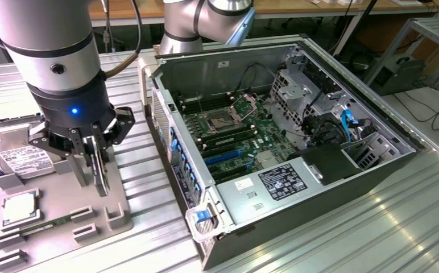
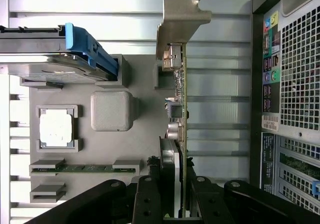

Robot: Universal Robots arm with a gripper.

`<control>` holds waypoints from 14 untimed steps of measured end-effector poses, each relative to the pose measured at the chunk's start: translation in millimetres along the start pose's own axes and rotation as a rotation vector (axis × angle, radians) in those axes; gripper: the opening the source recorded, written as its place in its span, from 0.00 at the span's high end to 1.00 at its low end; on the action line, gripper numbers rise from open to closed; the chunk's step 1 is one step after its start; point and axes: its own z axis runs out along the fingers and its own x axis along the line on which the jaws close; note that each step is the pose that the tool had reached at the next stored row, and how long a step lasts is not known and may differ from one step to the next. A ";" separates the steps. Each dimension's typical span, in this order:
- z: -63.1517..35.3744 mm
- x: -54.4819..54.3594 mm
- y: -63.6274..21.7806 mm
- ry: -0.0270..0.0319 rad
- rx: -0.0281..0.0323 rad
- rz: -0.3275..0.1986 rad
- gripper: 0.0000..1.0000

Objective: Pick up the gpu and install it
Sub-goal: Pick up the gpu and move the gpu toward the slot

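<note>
Gpu [image 2: 181, 84] stood on its long edge over the grey tray [image 1: 83, 199], at the exterior view's left, well apart from the open computer case [image 1: 280, 142]. The gripper [image 2: 176, 184] was closed narrow on it, one finger on each flat face, at the end away from the silver bracket [image 2: 182, 14]. From the wrist view I saw the card edge-on, with the bracket close to a small holder of the tray. I could not tell if the lower edge was already free of that holder or sat in it.

The hard drive [image 1: 22, 159], the processor [image 2: 56, 127] and the memory stick [image 2: 82, 168] lay in their own places on the tray, untouched.

By my judgement the step in hand was the pick-up, and the install part was not yet begun, because the slots in the case were far from the card. I think the next move calls for a firm hold and a straight, upright card, so that the bracket does not catch on the holder.
</note>
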 end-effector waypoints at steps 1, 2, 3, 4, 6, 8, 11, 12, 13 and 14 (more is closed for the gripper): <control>-0.3 0.0 0.0 0.0000 0.0000 0.000 0.72; -0.8 0.0 0.0 0.0000 0.0001 0.000 0.72; -1.3 0.0 0.1 0.0000 0.0000 0.000 0.72; -1.6 0.0 0.1 0.0000 0.0000 0.000 0.72; -2.6 0.0 0.1 0.0000 0.0000 0.000 0.72; -3.9 0.0 0.2 0.0000 0.0000 0.000 0.72; -6.5 0.0 0.3 0.0000 0.0000 0.000 0.72; -7.1 0.0 0.4 0.0000 0.0000 0.000 0.72; -7.5 0.0 0.4 -0.0001 0.0000 0.000 0.72; -7.9 0.0 0.4 -0.0001 -0.0001 0.000 0.72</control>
